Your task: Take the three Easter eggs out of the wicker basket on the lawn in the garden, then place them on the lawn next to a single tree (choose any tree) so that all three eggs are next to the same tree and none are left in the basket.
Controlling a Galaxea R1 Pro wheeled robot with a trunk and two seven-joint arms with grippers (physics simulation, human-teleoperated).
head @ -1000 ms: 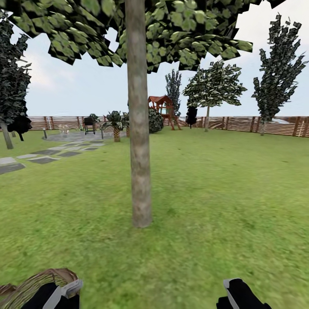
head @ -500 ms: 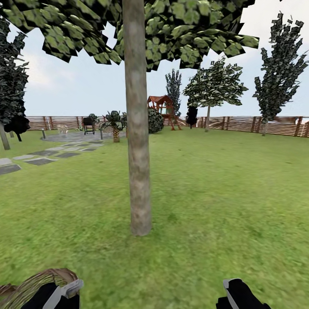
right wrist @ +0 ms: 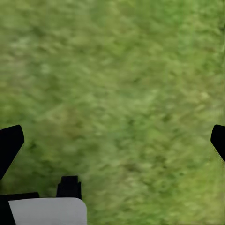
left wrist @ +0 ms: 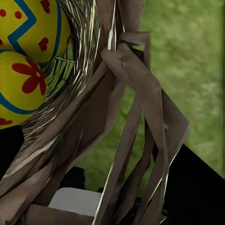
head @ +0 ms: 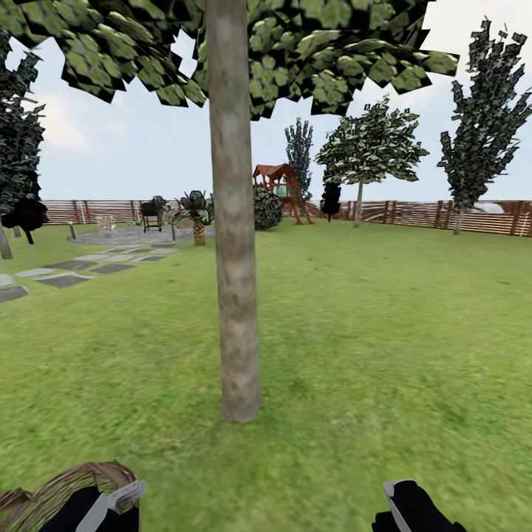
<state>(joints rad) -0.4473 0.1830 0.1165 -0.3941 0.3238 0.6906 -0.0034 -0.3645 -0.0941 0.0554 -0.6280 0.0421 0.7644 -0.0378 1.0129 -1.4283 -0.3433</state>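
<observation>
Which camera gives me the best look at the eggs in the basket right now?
The left wrist view: two Easter eggs lie inside the wicker basket, their patterns clear. The head view shows the basket's rim at the left gripper, not its contents. The right wrist view looks at lawn.

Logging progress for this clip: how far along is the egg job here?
Done: nothing placed yet. In hand: the left claw carries the brown woven wicker basket, with two yellow zigzag-painted eggs visible inside, near the thick grey-brown tree trunk. Left: all eggs must go onto the mottled green lawn beside it. The right claw is open over grass.
</observation>
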